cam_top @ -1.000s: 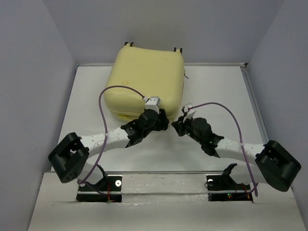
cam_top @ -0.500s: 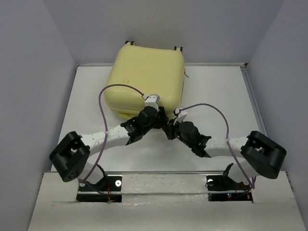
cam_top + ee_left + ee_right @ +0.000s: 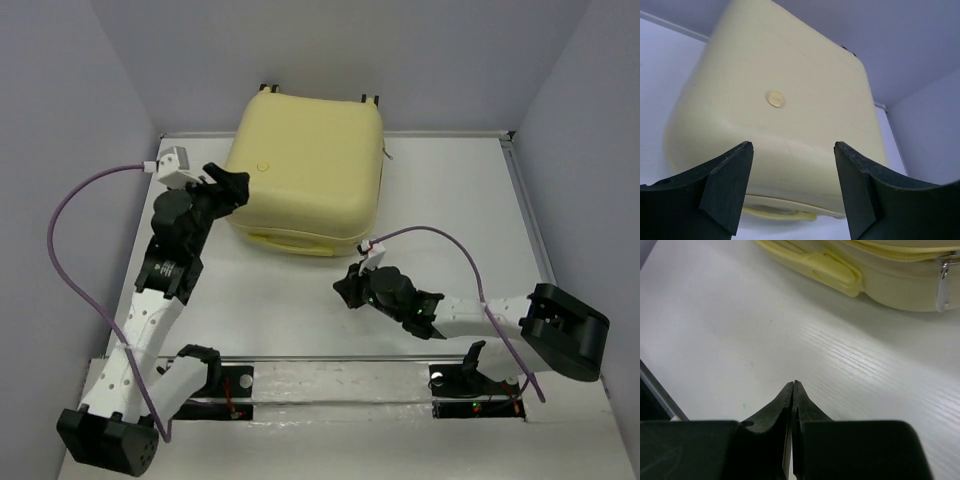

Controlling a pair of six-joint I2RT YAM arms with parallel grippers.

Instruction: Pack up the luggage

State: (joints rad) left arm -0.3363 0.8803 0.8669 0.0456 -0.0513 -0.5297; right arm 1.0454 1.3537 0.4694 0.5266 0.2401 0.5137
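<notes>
Left jaws: spread wide, holding nothing.
Ahead of left jaws: closed yellow suitcase (image 3: pixel 790 90) lying flat, the middle of its front edge framed between the tips; contact cannot be told.
Right jaws: pressed together, empty, low over the white counter (image 3: pixel 740 315).
Ahead of right jaws: the suitcase's handle (image 3: pixel 832 267) side, apart.

Blocked at the far middle by the shut pale yellow hard-shell suitcase (image 3: pixel 305 170), set near the grey back wall (image 3: pixel 330 50); broad bare white tabletop (image 3: pixel 460 200) to its right, free for passage; narrower strip on its left beside the grey side wall (image 3: pixel 70 200), occupied by the left gripper (image 3: pixel 792 146), jaws spread, at the case's near-left corner; clear table in front, only the right gripper (image 3: pixel 793 385), pinched closed, low over it, apart from the case's moulded yellow handle (image 3: pixel 835 267).
</notes>
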